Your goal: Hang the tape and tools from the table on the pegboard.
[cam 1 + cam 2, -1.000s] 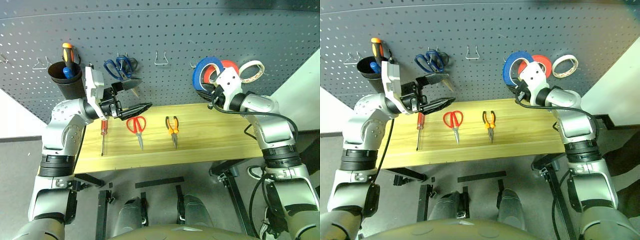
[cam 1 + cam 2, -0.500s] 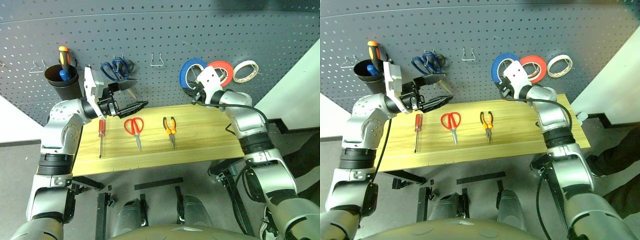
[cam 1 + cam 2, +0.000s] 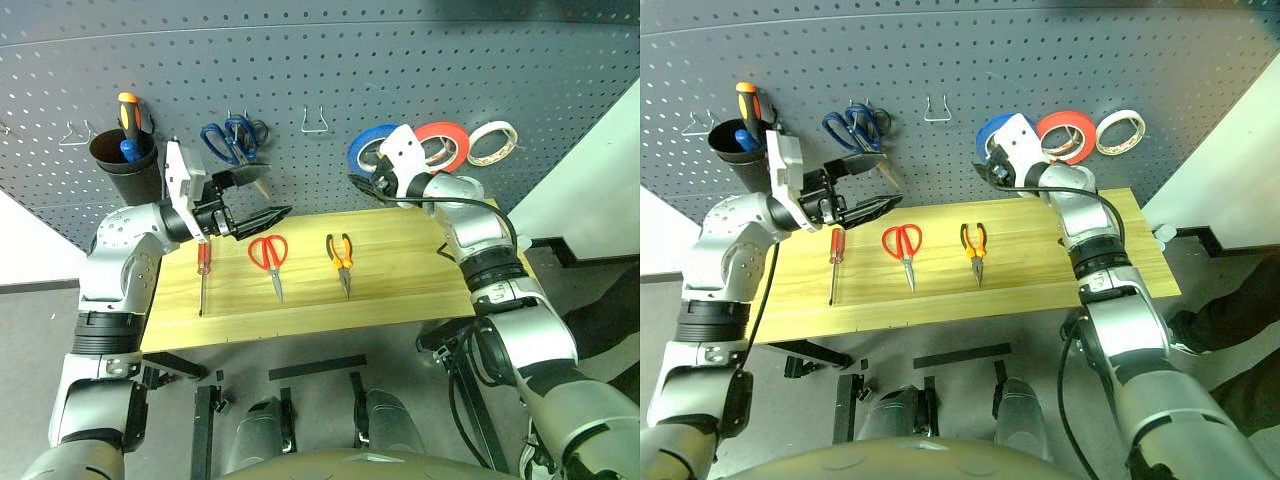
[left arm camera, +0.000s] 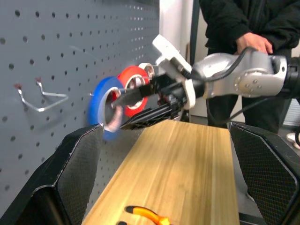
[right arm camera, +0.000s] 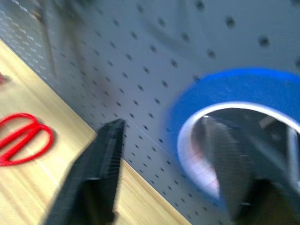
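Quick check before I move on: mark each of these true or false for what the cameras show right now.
1. The red-handled scissors lie on the table. True.
2. The pliers hang on the pegboard. False: they lie on the table, beside the scissors.
3. The left pincer grips the screwdriver. False: it is open and empty, and the screwdriver lies on the table.
4. The blue tape is up at the pegboard, next to the red roll. True.
5. The right pincer is open, with one finger inside the blue tape's hole. True.
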Robot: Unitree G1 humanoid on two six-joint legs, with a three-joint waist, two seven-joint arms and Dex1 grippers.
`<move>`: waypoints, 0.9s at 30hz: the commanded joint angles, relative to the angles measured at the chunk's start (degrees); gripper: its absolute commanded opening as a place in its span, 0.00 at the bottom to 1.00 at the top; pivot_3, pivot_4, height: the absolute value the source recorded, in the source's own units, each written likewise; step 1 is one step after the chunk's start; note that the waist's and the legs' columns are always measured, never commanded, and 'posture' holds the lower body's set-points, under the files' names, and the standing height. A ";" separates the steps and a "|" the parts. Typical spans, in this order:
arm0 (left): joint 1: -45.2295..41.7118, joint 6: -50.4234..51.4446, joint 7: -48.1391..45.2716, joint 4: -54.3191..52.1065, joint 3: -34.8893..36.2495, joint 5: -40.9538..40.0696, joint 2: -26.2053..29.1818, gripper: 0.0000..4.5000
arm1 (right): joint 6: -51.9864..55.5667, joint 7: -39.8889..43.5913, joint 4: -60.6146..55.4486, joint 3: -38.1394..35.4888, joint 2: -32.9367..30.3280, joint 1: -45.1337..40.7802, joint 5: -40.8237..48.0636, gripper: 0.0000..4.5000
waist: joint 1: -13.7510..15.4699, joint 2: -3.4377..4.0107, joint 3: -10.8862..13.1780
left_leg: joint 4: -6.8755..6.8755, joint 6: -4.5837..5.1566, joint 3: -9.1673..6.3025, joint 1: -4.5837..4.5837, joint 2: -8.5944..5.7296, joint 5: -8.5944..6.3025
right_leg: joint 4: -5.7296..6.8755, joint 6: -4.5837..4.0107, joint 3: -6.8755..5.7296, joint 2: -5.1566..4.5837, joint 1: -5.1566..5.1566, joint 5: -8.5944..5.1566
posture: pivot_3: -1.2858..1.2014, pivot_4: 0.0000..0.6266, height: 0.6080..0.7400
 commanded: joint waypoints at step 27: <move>8.22 -3.26 4.03 7.54 -5.12 13.37 1.48 1.00 | 53.36 -8.95 -22.81 0.22 -0.19 6.65 11.38 0.99 | 1.27 0.00 0.03 | 0.04 0.01 0.38 0.15 0.01 0.00 | 0.37 -0.01 0.45 0.00 -0.23 -0.01 | 0.49 0.31 0.94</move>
